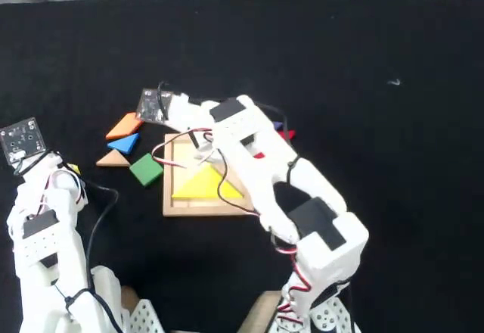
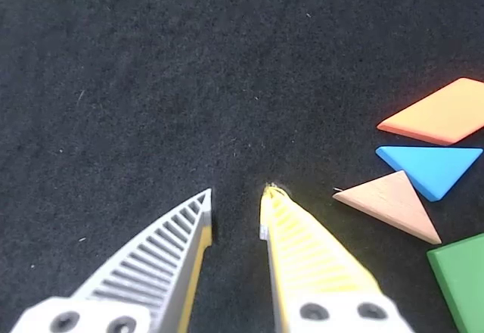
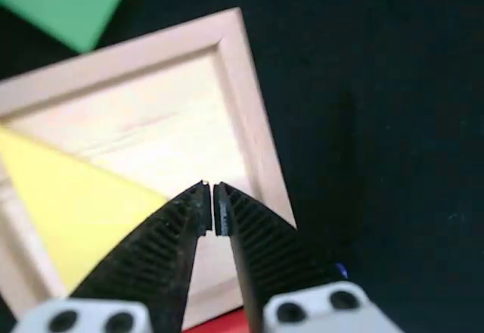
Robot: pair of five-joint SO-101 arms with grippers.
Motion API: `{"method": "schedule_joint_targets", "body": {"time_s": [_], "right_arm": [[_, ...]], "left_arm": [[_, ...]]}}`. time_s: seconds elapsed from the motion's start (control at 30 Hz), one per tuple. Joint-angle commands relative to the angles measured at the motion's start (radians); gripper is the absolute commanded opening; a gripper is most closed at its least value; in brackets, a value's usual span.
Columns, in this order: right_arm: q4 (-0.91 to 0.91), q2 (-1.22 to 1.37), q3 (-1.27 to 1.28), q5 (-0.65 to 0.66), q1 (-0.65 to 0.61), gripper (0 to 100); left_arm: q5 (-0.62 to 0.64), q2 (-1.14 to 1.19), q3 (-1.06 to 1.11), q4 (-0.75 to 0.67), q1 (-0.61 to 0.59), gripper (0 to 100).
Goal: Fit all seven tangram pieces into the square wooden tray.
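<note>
The square wooden tray (image 1: 168,189) lies at the table's middle with a yellow triangle (image 1: 208,185) inside it. Left of it are an orange parallelogram (image 1: 125,126), a blue triangle (image 1: 123,144), a tan triangle (image 1: 112,159) and a green square (image 1: 146,170). My right gripper (image 3: 210,191) hangs shut and empty over the tray (image 3: 249,98), close to a corner and beside the yellow triangle (image 3: 76,204). My left gripper (image 2: 237,197) stands open over bare cloth, with the orange parallelogram (image 2: 435,113), blue triangle (image 2: 431,166), tan triangle (image 2: 389,204) and green square (image 2: 461,280) off to one side.
A red piece (image 1: 286,134) and a small blue piece (image 1: 277,126) peek out from behind the right arm, right of the tray. The black cloth stretches wide to the far side and the right. The green square (image 3: 68,0) lies just outside the tray's left side.
</note>
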Motion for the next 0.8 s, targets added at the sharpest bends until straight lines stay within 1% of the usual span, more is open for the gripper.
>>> {"method": "schedule_joint_targets", "body": {"time_s": [0.0, 0.4, 0.63, 0.77], "right_arm": [[-0.035, 0.015, -0.013, -0.020, 0.014, 1.1], [-0.029, 0.087, 0.002, -0.002, 0.017, 1.1], [-0.028, 0.061, 0.061, -0.002, -0.018, 1.1], [0.028, 0.018, 0.074, -0.002, -0.038, 1.1]], "left_arm": [[-0.008, -0.020, -0.008, -0.020, -0.005, 12], [-0.008, -0.020, -0.008, -0.020, -0.005, 12], [-0.008, -0.020, -0.008, -0.020, -0.005, 12], [-0.008, -0.020, -0.008, -0.021, -0.005, 12]]}}
